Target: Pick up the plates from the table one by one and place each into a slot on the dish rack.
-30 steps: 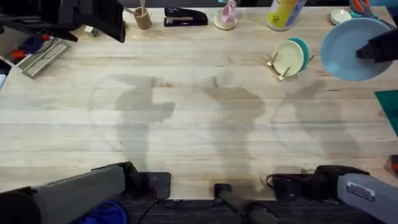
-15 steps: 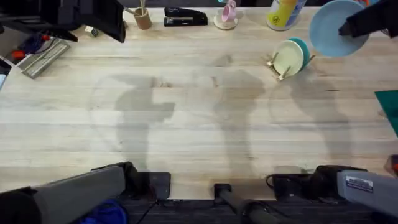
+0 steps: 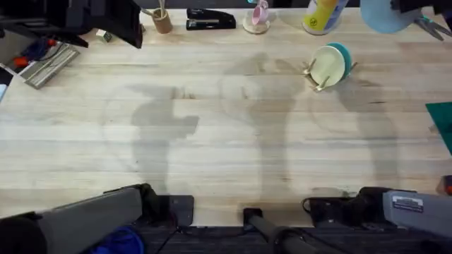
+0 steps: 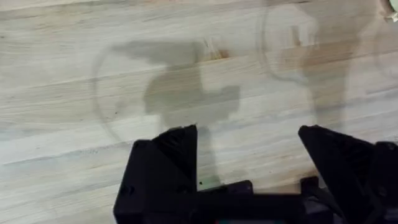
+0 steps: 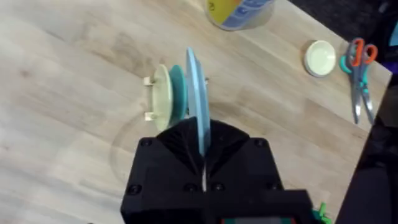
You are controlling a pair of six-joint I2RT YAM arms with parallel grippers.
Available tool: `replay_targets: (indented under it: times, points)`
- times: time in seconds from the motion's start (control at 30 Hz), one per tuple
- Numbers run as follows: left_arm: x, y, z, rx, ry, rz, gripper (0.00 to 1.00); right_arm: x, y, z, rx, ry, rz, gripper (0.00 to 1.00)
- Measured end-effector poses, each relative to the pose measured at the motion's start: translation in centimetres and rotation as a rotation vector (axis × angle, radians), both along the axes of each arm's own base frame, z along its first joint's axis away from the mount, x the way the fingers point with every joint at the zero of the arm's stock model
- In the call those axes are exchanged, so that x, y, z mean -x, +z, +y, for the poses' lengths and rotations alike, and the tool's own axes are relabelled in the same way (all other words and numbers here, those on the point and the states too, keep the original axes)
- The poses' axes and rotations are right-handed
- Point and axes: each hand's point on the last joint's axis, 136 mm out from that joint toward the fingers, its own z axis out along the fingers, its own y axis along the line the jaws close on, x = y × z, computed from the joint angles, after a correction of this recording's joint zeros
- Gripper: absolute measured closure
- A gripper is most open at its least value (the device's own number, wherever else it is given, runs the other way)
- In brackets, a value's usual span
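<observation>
My right gripper (image 5: 202,148) is shut on the rim of a light blue plate (image 5: 198,99), holding it edge-on in the air above the table (image 3: 226,141). Overhead, this blue plate (image 3: 383,15) hangs at the far right, beyond and right of the dish rack (image 3: 313,73). The rack holds a pale yellow plate (image 3: 328,65) and a teal plate (image 3: 342,55) upright in its slots. In the right wrist view the rack (image 5: 149,82) with the yellow plate (image 5: 163,99) lies just beyond the held plate. My left gripper (image 4: 249,146) is open over bare wood on the left side.
Along the far edge stand a yellow bottle (image 3: 323,15), a pink figure (image 3: 257,17), a black stapler (image 3: 210,19) and a wooden cup of sticks (image 3: 162,20). Scissors (image 5: 359,62) and a white lid (image 5: 320,57) lie far right. A teal sheet (image 3: 441,120) lies at the right edge.
My right gripper has carried the light blue plate from right of the rack toward the far edge and slightly left. The left arm and the rack have not moved.
</observation>
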Motion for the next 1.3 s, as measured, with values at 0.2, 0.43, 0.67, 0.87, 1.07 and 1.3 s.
replay_targets:
  times: [0.2, 0.43, 0.67, 0.87, 1.07, 1.3]
  points:
    - [0.0, 0.0, 0.0, 0.000, 0.000, 0.000, 0.006, 0.5, -0.3, -1.5, 0.004, -0.046, 0.018, 0.971]
    - [0.0, 0.0, 0.0, 0.000, 0.000, 0.000, 0.006, 1.9, -1.0, -4.1, -0.004, -0.125, 0.072, 0.971]
    - [0.0, 0.0, 0.0, 0.000, 0.000, 0.000, 0.006, 2.3, -1.0, -6.0, 0.005, -0.167, 0.072, 0.971]
    - [0.0, 0.0, 0.0, 0.000, 0.000, 0.000, 0.006, 2.3, -1.0, -6.2, 0.016, -0.158, 0.070, 0.971]
    - [0.0, 0.0, 0.0, 0.000, 0.000, 0.000, 0.006, 2.1, -1.3, -6.2, 0.018, -0.144, 0.078, 0.971]
    - [0.0, 0.0, 0.0, 0.000, 0.000, 0.000, 0.006, 1.1, -3.1, -5.9, -0.010, -0.110, 0.124, 0.971]
